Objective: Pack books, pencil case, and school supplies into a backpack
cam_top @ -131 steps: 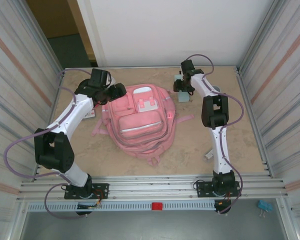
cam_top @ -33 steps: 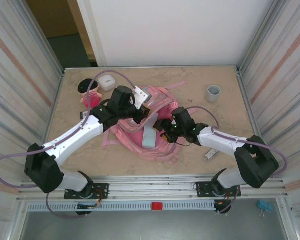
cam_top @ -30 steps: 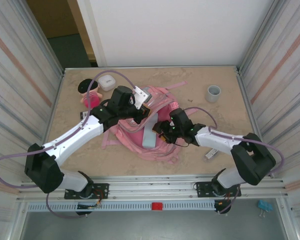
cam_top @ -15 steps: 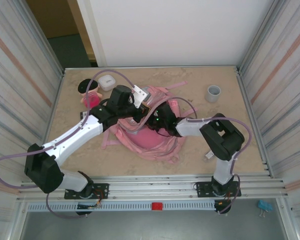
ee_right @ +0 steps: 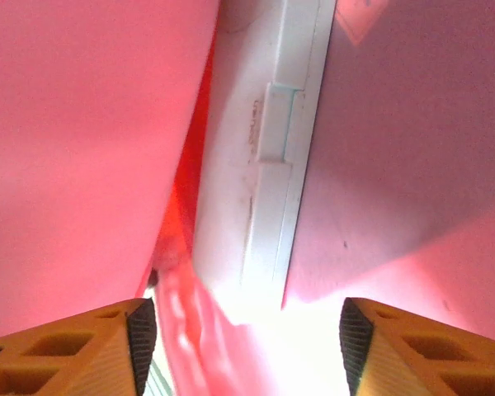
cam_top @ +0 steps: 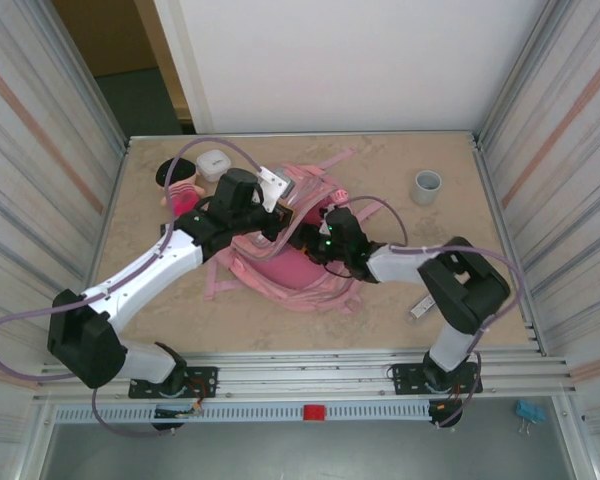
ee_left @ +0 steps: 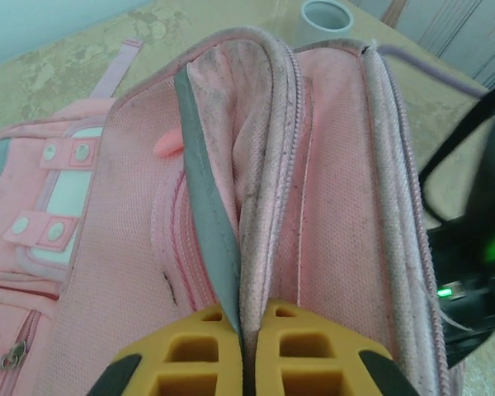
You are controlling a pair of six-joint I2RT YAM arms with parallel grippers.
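Rim of backpack pinched in left hand; pencil case inside.

Both arms reach inward, left claw clamped tight, right claw spread wide.

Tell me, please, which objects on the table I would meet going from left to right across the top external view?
black-haired pink doll → small white box → pink backpack → grey cup
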